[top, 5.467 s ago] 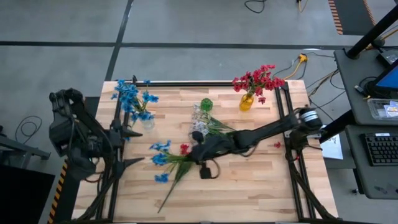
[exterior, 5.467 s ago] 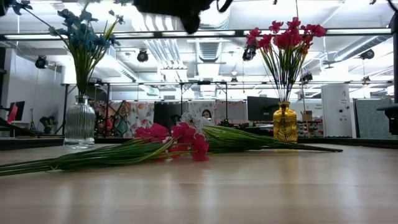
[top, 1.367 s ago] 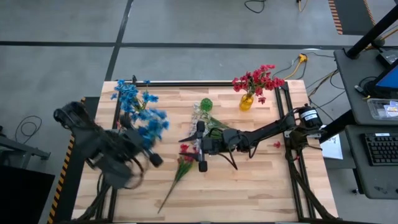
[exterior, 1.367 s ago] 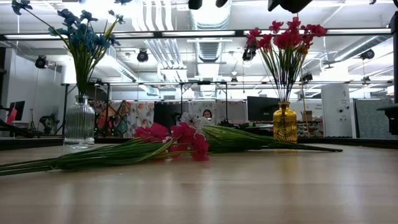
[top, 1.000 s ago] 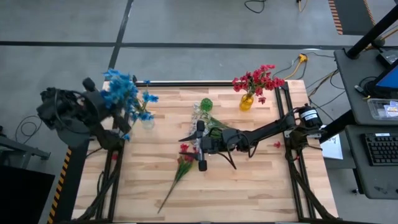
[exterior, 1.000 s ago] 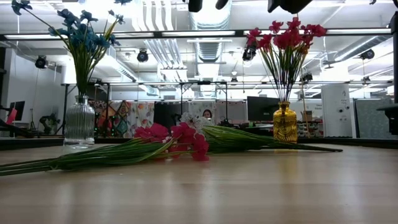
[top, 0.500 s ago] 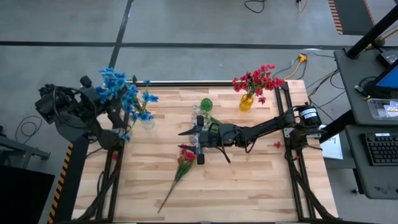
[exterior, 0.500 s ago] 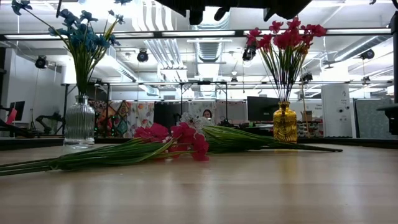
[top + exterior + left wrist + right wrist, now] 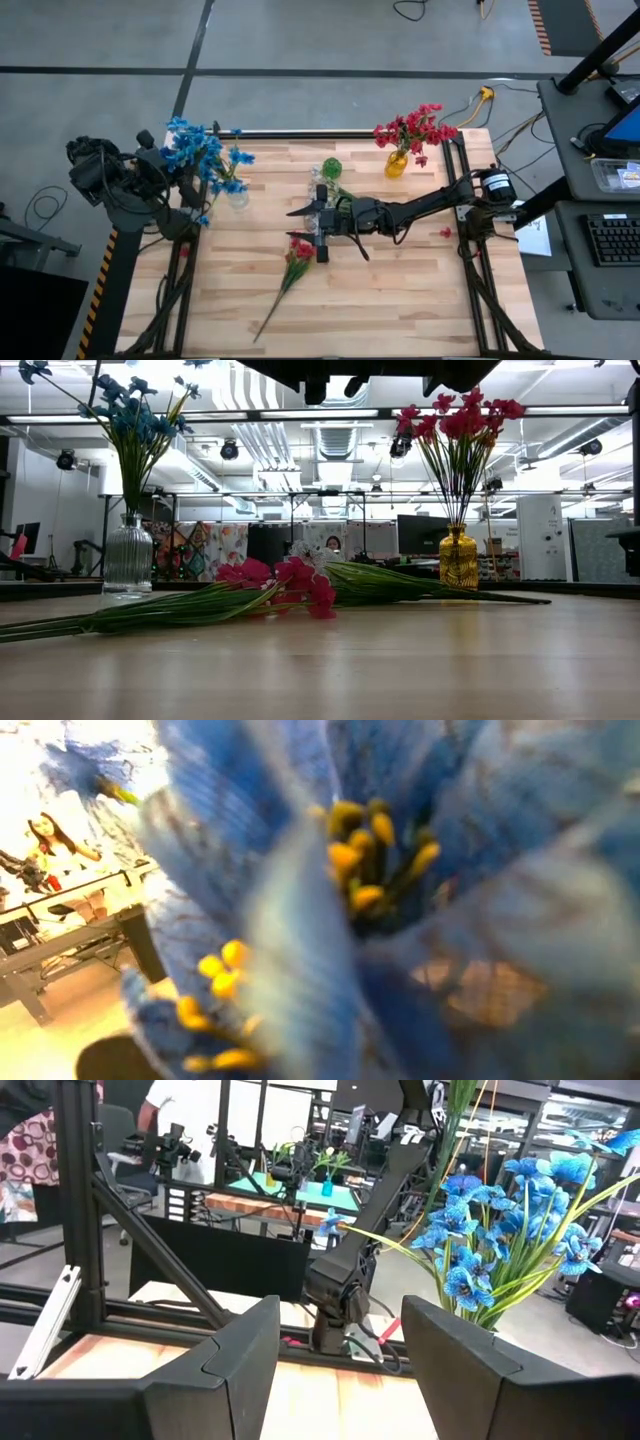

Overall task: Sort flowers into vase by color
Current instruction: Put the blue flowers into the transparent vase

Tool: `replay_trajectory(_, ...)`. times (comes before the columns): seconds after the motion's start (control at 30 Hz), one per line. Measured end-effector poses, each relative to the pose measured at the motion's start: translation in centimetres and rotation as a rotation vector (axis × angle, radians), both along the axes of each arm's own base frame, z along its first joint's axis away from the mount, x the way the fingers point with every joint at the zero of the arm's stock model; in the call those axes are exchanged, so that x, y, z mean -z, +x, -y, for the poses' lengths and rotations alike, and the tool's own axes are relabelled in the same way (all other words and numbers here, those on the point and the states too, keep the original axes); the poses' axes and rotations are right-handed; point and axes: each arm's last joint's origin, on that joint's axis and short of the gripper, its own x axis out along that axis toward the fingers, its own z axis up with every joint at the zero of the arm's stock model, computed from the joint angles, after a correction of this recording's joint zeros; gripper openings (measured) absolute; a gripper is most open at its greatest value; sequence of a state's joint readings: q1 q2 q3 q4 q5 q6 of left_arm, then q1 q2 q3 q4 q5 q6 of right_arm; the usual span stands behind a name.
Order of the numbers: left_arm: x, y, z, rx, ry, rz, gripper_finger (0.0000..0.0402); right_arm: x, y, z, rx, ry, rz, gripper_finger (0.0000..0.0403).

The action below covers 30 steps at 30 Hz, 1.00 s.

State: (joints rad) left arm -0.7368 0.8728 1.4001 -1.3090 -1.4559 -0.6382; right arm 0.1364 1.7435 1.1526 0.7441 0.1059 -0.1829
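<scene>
Left hand (image 9: pixel 160 160), pinched shut on a blue spray (image 9: pixel 195 150), hovers beside the clear ribbed vase (image 9: pixel 236 196) at the table's (image 9: pixel 400 300) back-left corner; the right hand (image 9: pixel 318 225) hangs spread above the red spray (image 9: pixel 297 262) lying mid-table. Light and floppy, the cloth blossoms probably crush easily; the thin green stems look the safer hold.
</scene>
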Motion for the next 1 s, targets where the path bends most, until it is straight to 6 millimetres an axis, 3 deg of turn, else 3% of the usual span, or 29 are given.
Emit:
replay_trajectory(0.6,2.2,-0.9,-0.8,-0.006,-0.030,0.026,0.0001,0.2,0.0,0.0,0.000,-0.003,-0.016,0.0203)
replay_trajectory(1.0,2.3,-1.1,-1.0,-0.007,-0.046,0.041,0.0001,0.2,0.0,0.0,0.000,-0.004,-0.020,0.0203)
